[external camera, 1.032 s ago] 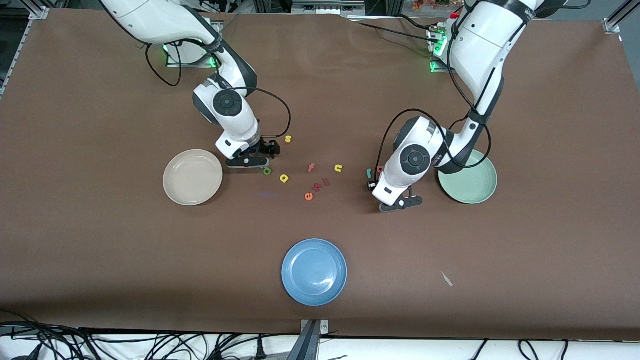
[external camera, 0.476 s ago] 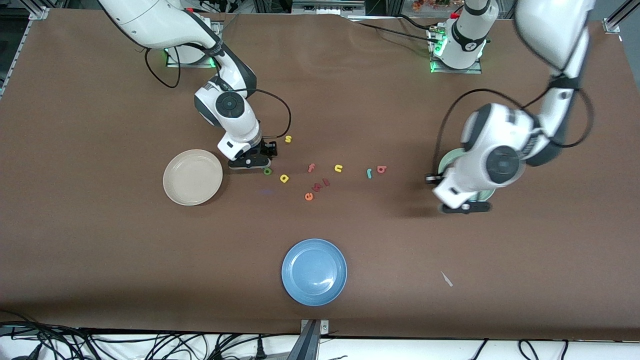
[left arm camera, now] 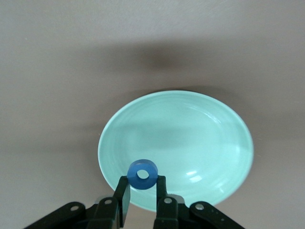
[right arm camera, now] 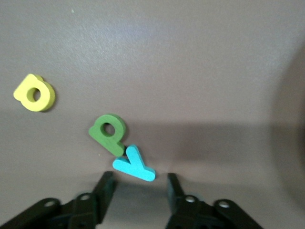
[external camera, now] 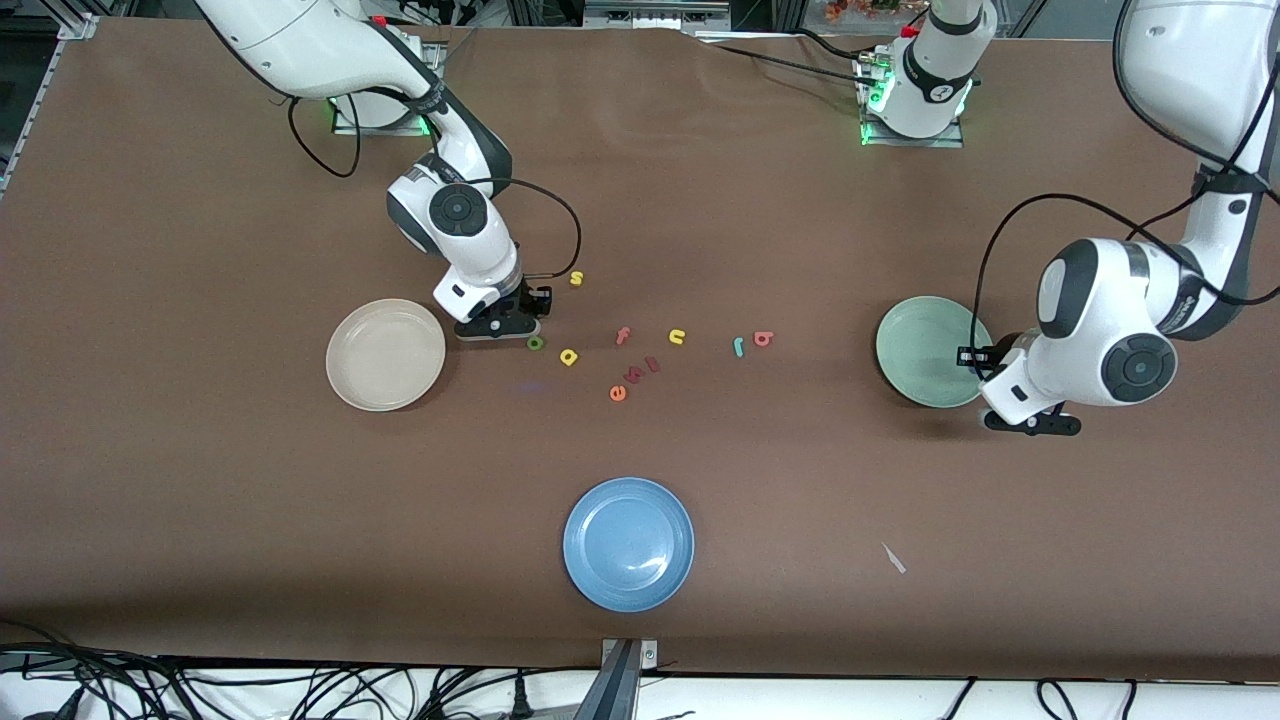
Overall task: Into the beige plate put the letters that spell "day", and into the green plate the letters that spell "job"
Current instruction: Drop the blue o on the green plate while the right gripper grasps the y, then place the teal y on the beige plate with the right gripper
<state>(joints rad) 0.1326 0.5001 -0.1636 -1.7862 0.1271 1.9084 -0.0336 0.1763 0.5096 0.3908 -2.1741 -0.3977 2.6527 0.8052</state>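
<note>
In the right of the frame, the left gripper (external camera: 1030, 420) has swung away from the middle letters and now hangs at the green plate's (external camera: 925, 350) rim, fingers clamped on the blue "o" (left arm camera: 142, 175), ready to drop it. At centre lie the teal "j" (external camera: 738, 346) and red "b" (external camera: 763, 339). Centre-left, by the beige plate (external camera: 385, 354), the right gripper (external camera: 500, 328) is closing around the teal "y" (right arm camera: 134, 163), not yet gripping, beside the green letter (right arm camera: 108, 132) and yellow letter (right arm camera: 35, 93).
</note>
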